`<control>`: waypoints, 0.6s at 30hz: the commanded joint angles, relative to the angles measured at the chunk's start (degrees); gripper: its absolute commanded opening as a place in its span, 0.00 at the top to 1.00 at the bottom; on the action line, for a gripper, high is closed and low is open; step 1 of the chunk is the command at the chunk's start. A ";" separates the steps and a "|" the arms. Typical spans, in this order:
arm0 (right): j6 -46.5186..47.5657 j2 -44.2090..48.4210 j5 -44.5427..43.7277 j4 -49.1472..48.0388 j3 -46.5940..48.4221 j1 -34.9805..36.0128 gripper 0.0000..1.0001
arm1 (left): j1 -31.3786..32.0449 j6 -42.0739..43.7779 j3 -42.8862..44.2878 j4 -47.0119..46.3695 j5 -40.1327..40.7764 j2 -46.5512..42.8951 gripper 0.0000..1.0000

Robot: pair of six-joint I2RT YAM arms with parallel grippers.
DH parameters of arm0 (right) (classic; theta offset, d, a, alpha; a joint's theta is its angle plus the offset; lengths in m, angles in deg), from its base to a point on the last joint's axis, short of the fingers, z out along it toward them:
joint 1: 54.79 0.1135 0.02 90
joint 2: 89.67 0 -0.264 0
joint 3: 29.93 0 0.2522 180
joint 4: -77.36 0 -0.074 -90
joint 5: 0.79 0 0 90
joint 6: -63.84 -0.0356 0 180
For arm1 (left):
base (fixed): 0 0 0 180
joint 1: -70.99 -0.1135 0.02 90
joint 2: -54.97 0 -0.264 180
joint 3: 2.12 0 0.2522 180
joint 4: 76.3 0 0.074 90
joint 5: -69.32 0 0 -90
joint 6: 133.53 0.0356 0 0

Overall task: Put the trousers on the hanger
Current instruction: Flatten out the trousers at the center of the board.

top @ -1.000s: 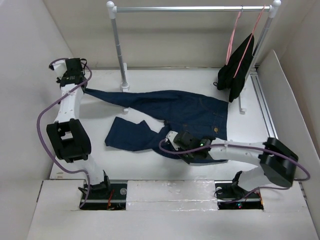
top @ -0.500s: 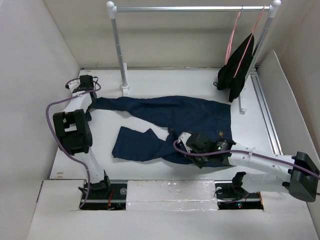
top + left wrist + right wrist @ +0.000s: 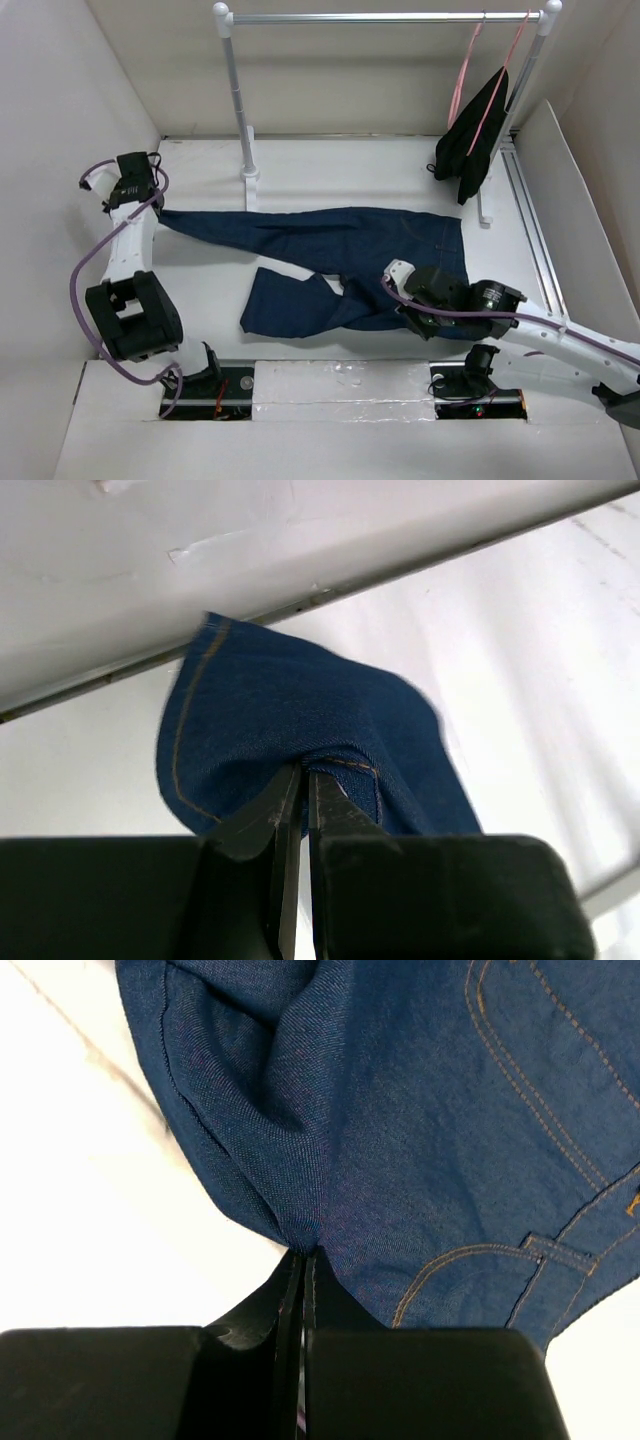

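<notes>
The dark navy trousers (image 3: 350,240) lie across the table, the upper leg pulled out straight to the left and the lower leg folded near the front. My left gripper (image 3: 158,210) is shut on the cuff end of the upper leg (image 3: 290,720), close to the left wall. My right gripper (image 3: 408,305) is shut on a pinch of denim near the seat and pocket (image 3: 420,1140). The thin pale-pink hanger (image 3: 465,75) hangs on the rail at the back right, apart from both grippers.
A metal clothes rail (image 3: 380,17) on white posts (image 3: 240,110) spans the back. A second pink hanger with a black garment (image 3: 478,135) hangs beside the empty one. White walls close in left and right; a track (image 3: 530,220) runs along the right side.
My right gripper has pulled the waist end right and nearer. My left gripper, after swinging in, has moved back left with the cuff. The upper leg now lies stretched straight.
</notes>
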 commanded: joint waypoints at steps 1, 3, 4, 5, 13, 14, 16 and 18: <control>0.55 -0.22 2.53 6.13 4.35 0.46 1.00 | 0.23 -1.63 -2.08 1.45 -0.99 -2.67 1.00; 1.26 -0.32 1.49 8.59 6.38 0.46 1.00 | 0.23 -0.49 -5.15 -3.77 -8.43 -5.81 1.00; 1.61 -0.05 0.26 8.78 6.73 0.46 1.00 | 0.23 1.17 -6.04 -6.00 -11.68 -6.53 1.00; 2.48 0.73 -0.54 8.34 6.73 0.46 1.00 | 0.23 0.93 -5.18 -6.80 -15.20 -6.98 1.00; 6.18 -0.06 6.66 10.01 7.17 -0.07 1.00 | 0.25 -0.66 2.51 3.91 -7.94 -6.01 1.00; 6.44 0.65 7.19 10.53 7.43 -0.07 1.00 | -0.81 -0.57 -0.13 3.74 -7.33 -6.80 1.00; 6.62 2.05 8.24 11.85 9.36 -0.07 1.00 | -4.32 0.31 -8.19 1.81 -7.41 -9.78 1.00; 6.88 1.80 7.81 14.30 10.95 -0.07 1.00 | -6.96 1.53 -12.27 -0.81 -9.60 -11.45 1.00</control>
